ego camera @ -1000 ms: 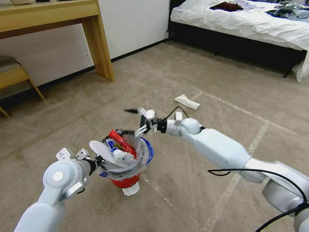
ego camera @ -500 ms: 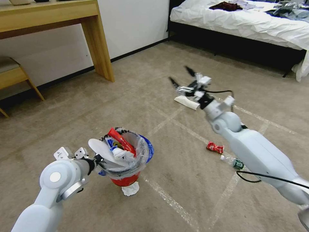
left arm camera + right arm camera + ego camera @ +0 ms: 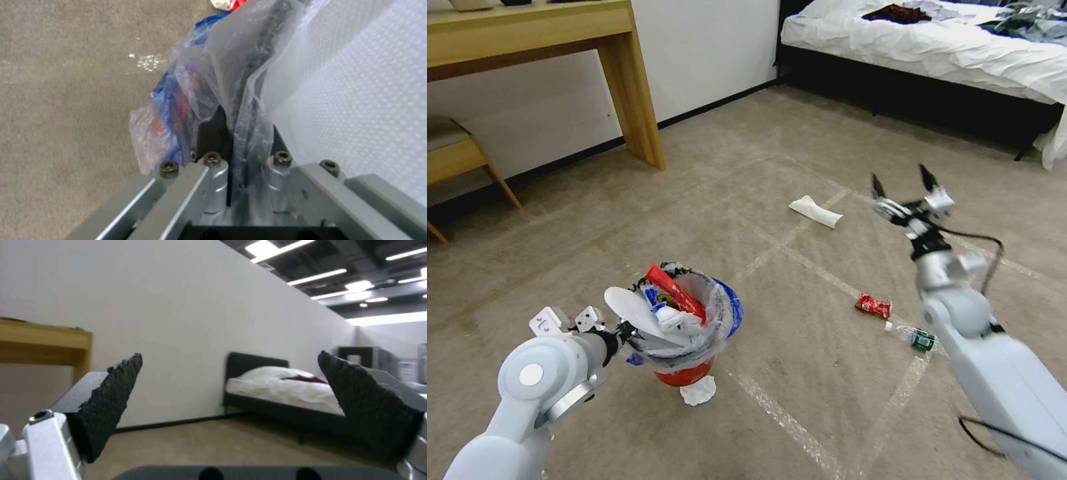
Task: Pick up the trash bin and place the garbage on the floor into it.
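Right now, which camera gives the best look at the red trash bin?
The head view: it shows the whole trash bin, stuffed with litter, the left gripper clamped on its rim. The left wrist view shows its plastic liner and a blue handle up close, pinched between the fingers. The right wrist view faces the bed and wall instead.

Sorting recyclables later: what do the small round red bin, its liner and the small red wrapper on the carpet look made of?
The small round red bin looks like smooth moulded plastic. Its liner is thin clear plastic film, crinkled and see-through, with blue handles; the left gripper pinches it. The small red wrapper seems glossy foil or plastic, crumpled and shiny.
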{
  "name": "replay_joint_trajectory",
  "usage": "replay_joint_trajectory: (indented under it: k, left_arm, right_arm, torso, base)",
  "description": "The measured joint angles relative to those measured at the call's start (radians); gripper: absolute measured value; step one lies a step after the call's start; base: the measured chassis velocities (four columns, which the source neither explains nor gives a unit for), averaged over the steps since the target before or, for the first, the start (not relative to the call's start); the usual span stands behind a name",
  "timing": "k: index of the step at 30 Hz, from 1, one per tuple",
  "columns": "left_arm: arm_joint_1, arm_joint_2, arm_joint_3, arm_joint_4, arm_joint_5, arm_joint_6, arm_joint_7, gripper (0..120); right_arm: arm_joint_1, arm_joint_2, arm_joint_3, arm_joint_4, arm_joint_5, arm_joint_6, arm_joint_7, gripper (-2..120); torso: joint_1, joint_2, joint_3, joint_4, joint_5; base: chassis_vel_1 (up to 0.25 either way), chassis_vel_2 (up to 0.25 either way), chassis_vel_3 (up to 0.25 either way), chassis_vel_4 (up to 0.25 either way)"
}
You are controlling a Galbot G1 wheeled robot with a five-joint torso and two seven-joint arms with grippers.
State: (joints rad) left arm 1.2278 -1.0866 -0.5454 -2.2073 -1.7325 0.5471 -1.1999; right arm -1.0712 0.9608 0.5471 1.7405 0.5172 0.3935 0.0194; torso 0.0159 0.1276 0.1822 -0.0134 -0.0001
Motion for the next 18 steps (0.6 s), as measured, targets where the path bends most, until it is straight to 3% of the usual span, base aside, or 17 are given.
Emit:
replay_joint_trajectory:
  k: [10, 12, 15, 18]
  left_arm:
    - [0.015, 0.004, 0.004, -0.020, 0.001, 0.005, -0.001, 4]
    - [0.017, 0.002, 0.010, -0.026, 0.002, 0.007, -0.001, 4]
    - [0.018, 0.001, 0.013, -0.027, 0.003, 0.007, -0.001, 4]
    - [0.022, -0.007, 0.032, -0.038, 0.016, 0.014, -0.003, 4]
  right_arm:
    - [-0.210, 0.100, 0.194, 0.085, -0.077, 0.029, -0.043, 100]
    - [-0.270, 0.171, 0.256, 0.098, -0.111, 0.060, -0.071, 100]
    - [-0.286, 0.192, 0.270, 0.100, -0.122, 0.071, -0.083, 100]
    - [-0.345, 0.267, 0.317, 0.118, -0.143, 0.102, -0.133, 100]
  torso:
    - [0.000, 0.000, 0.000, -0.0002, 0.0000]
    - [0.000, 0.000, 0.000, -0.0001, 0.0000]
    - [0.000, 0.000, 0.000, -0.0002, 0.0001]
    - [0.000, 0.000, 0.000, -0.0002, 0.0001]
  base:
    - [0.000, 0.000, 0.000, 0.000]
    - [0.000, 0.000, 0.000, 0.000]
    - [0.000, 0.000, 0.000, 0.000]
    - [0.000, 0.000, 0.000, 0.000]
